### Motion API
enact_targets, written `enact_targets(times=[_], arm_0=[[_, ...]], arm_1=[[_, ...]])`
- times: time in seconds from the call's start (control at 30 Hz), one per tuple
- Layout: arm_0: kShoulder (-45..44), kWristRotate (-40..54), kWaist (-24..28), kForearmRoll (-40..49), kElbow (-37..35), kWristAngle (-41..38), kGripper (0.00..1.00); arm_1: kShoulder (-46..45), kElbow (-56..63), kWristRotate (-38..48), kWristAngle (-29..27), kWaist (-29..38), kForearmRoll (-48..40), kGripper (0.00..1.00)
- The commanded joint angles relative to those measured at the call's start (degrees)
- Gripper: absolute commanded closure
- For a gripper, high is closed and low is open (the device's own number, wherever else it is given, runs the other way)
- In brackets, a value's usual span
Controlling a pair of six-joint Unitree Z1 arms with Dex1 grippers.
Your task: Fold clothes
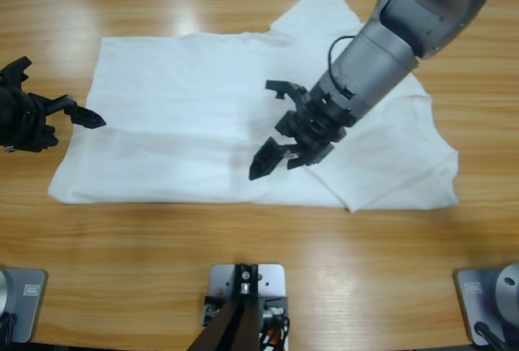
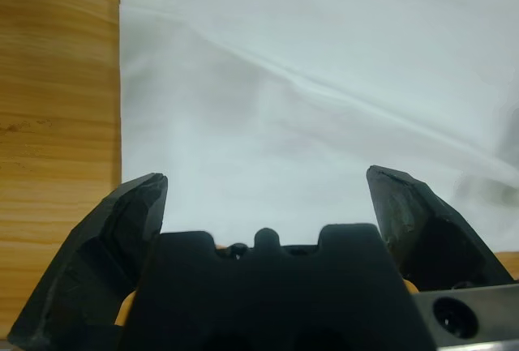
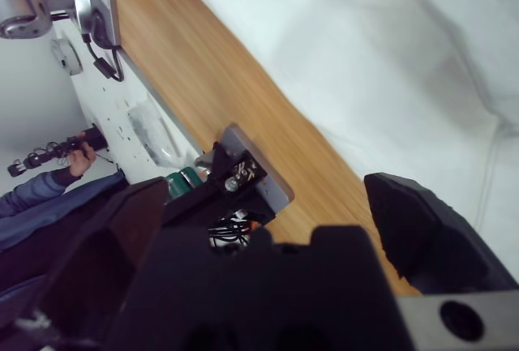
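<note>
A plain white short-sleeved cotton T-shirt (image 1: 243,124) lies spread across the long wooden counter (image 1: 259,254), one sleeve sticking out from the body at the far edge and a doubled fold running along its right side. The left end effector (image 1: 77,114) waits low at the shirt's left hem, black jaws spread and empty, the cloth filling its wrist view just ahead of them. The right end effector (image 1: 280,148) hangs above the middle of the shirt on its silver-grey arm, jaws likewise spread and holding nothing; its wrist view looks past the shirt's near edge to the counter's rim, where a person's dark sleeve (image 3: 40,193) shows in the background. The thin fabric looks likely to slide or bunch if one end effector pinches a single layer, or lifts before the other, pulling the existing fold apart.
</note>
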Motion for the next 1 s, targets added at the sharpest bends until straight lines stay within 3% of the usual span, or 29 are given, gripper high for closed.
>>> enact_targets(times=[0.03,0.63,1.0], arm_0=[[3.2,1.6,-0.4,-1.5,1.9,1.1,0.036],[3.5,2.4,0.8,-1.7,3.2,1.5,0.036],[3.9,3.0,1.3,-1.7,3.4,1.5,0.036]], arm_1=[[6.7,-3.4,-0.7,0.7,1.3,1.0,0.013],[10.6,-3.9,-1.3,-0.8,2.7,1.1,0.013],[10.0,-4.7,-1.5,-5.9,-1.1,2.3,0.013]])
